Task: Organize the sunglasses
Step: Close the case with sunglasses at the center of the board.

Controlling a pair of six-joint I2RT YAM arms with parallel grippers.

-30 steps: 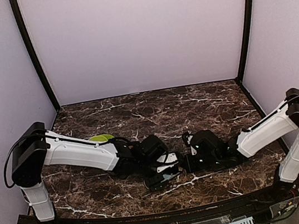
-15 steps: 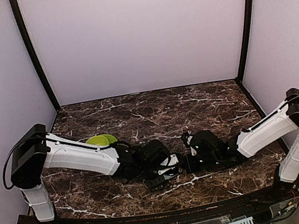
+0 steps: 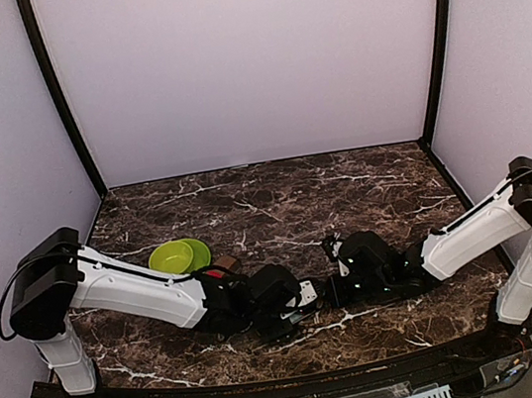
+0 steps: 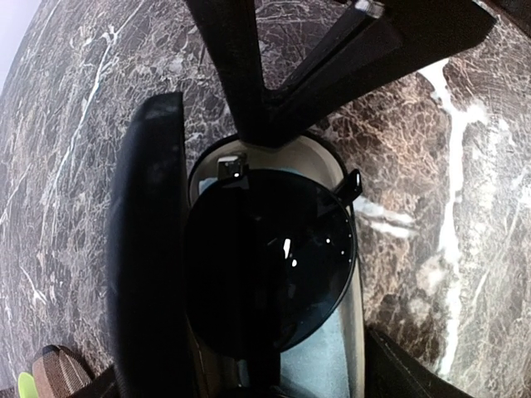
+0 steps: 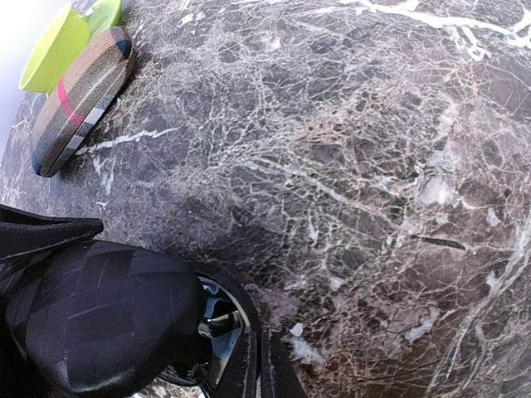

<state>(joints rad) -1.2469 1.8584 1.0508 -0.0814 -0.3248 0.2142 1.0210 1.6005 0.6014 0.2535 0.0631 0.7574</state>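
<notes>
A pair of round dark-lensed sunglasses [image 4: 274, 257] lies folded on a light blue cloth [image 4: 328, 356] inside an open black case [image 4: 353, 249]. The case's lid [image 4: 149, 249] stands raised on the left. My left gripper [image 4: 253, 385] hovers low over the case near the table's front middle [image 3: 281, 309]. Its jaws are wide, one finger [image 4: 402, 373] beside the case's right wall, the other hidden behind the lid. My right gripper [image 5: 260, 365] is shut on the far end of the case rim [image 5: 236, 311]. A second pair is out of view.
A brown striped closed case [image 5: 79, 99] lies beside a lime green bowl [image 3: 180, 257] at the left middle of the dark marble table [image 3: 344, 187]. Lilac walls enclose the table on three sides.
My left arm has drawn lower and nearer the front edge, uncovering the green bowl and the striped case. Its jaws have narrowed a little. The right arm has stayed put.
</notes>
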